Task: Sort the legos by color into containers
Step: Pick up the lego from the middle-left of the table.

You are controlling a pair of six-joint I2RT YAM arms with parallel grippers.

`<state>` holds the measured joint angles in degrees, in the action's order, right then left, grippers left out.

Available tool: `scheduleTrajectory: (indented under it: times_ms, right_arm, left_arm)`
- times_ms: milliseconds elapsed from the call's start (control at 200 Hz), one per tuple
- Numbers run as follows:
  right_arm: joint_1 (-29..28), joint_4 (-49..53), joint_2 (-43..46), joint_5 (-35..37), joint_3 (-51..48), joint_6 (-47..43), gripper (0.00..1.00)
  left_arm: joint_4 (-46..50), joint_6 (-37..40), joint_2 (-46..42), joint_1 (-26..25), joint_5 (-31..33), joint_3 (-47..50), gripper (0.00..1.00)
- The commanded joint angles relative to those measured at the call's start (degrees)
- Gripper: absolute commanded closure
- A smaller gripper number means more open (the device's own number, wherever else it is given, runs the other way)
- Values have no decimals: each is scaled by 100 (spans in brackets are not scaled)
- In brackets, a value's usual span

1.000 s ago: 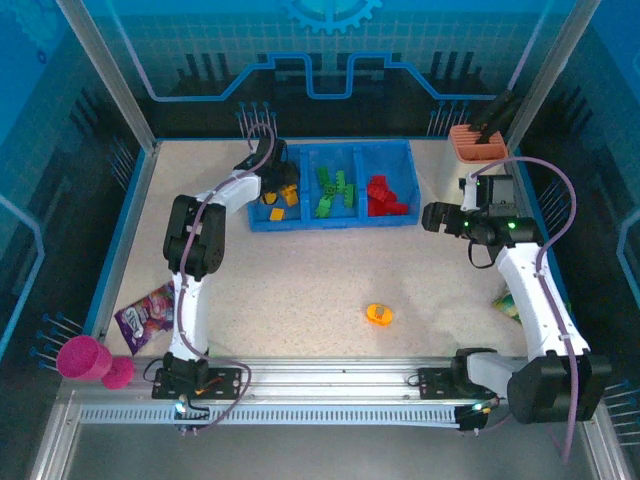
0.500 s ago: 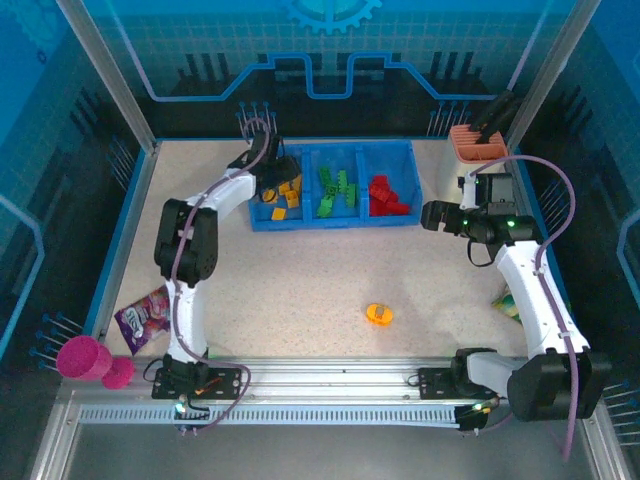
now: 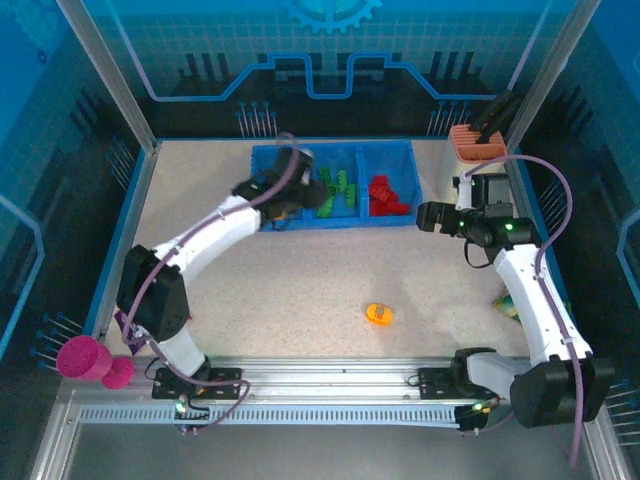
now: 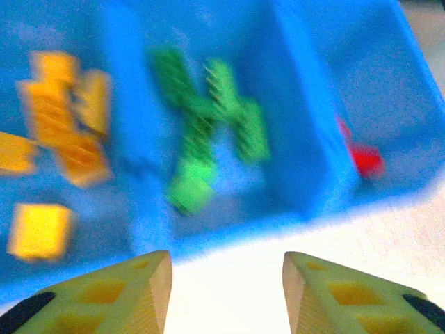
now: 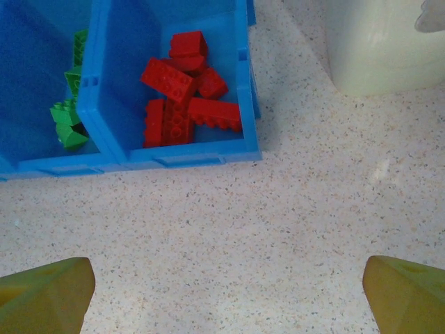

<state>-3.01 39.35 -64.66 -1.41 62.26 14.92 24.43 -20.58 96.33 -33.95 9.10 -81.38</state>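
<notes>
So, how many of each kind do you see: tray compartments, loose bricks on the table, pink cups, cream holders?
Tray compartments: 3
Loose bricks: 1
Pink cups: 1
Cream holders: 1
Total: 6

Bright, even light; the legos (image 4: 201, 118) blur badly in the left wrist view, crisp in the right.

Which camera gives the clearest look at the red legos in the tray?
The right wrist view: the red legos lie close and sharp in the end compartment, single bricks and studs distinct. The top external view shows them as a small red cluster; the left wrist view catches a blurred red bit past a divider.
</notes>
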Motion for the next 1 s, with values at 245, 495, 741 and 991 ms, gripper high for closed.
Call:
scheduleTrajectory:
  times_ms: [245, 495, 741, 991]
  right_arm:
    - [-77, 73, 447, 97, -54, -128, 0]
    - [-83, 123, 638, 35, -95, -99, 0]
    - [-77, 69, 707, -33, -256, -113, 0]
    - [-69, 51, 739, 6, -329, -147, 0]
  left_arm:
    - [916, -123, -486, -1643, -591, 975, 34]
    - [1352, -1472, 504, -2498, -148, 569, 31]
    - [1638, -1503, 1089, -2774, 68, -59, 26]
    - [1941, -1269, 1453, -2813, 19, -499, 19]
